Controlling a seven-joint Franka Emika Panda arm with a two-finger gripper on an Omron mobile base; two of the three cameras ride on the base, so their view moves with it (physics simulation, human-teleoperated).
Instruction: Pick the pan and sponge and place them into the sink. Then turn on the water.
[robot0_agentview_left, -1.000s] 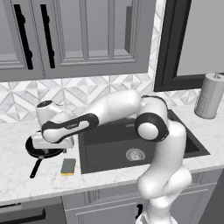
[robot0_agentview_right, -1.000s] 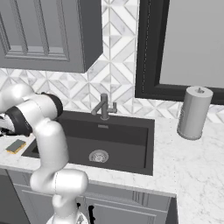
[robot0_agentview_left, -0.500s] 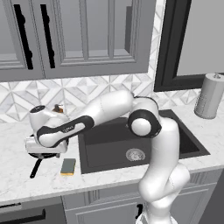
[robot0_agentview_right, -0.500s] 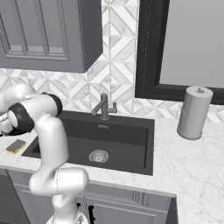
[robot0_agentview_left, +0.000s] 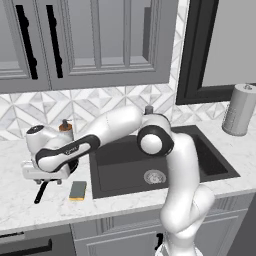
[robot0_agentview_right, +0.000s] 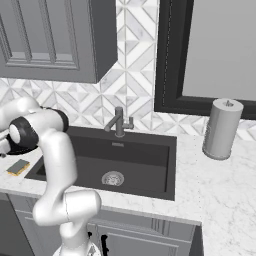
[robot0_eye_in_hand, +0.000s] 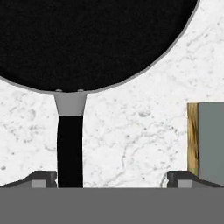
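The black pan lies on the white marble counter left of the sink. Its long handle runs down between my fingertips, close to the left fingertip. My gripper is open and hangs low over the handle, holding nothing. In the left base view my hand covers most of the pan, and the handle's end sticks out below my gripper. The sponge, grey-green on top with a yellow side, lies just right of the handle. The grey faucet stands behind the sink.
An orange-topped soap dispenser stands behind the pan by the tiled wall. A grey paper-towel roll stands on the counter right of the sink. Grey cabinets hang above. The counter's front edge is close to the sponge.
My hand has come down lower over the pan's handle; its jaws have stayed open. Pan and sponge have not moved.
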